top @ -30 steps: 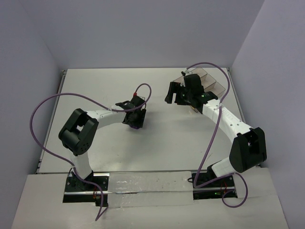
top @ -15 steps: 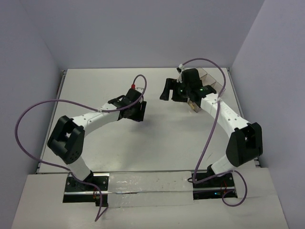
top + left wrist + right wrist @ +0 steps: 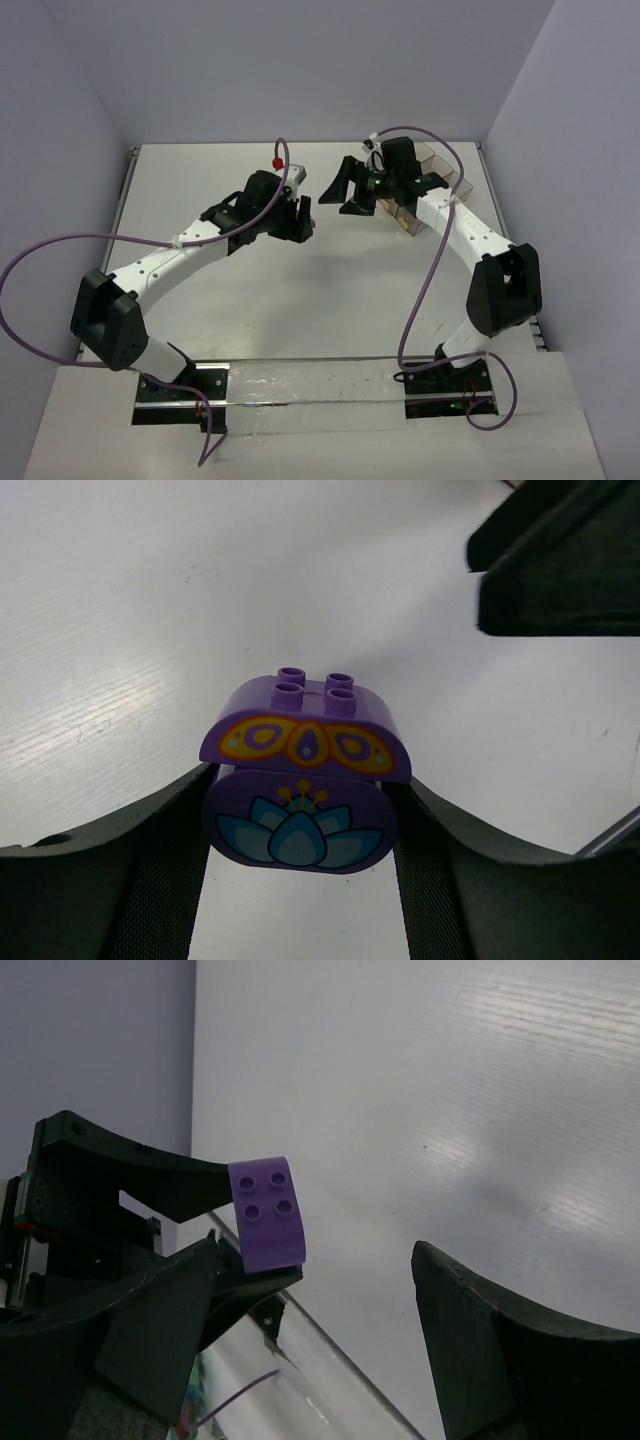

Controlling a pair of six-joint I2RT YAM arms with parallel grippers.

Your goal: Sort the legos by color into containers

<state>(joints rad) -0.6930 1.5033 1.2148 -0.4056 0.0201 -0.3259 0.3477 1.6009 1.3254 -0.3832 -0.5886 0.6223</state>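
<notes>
Noted: purple lego (image 3: 303, 780) pinched between the fingers of the left gripper (image 3: 288, 215), flower print toward the wrist camera, over the far-middle worktop (image 3: 330, 300). The right gripper (image 3: 345, 188) is spread wide, near the lego. Smoky tray (image 3: 445, 170) at far right, partly under the right arm

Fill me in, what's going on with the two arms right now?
The left gripper is shut on a purple lego printed with a flower and butterfly, held above the table. The right gripper is open and faces it closely, with the lego just ahead of it. It looks like a handover, probably bound for the clear tray behind the right arm.
</notes>
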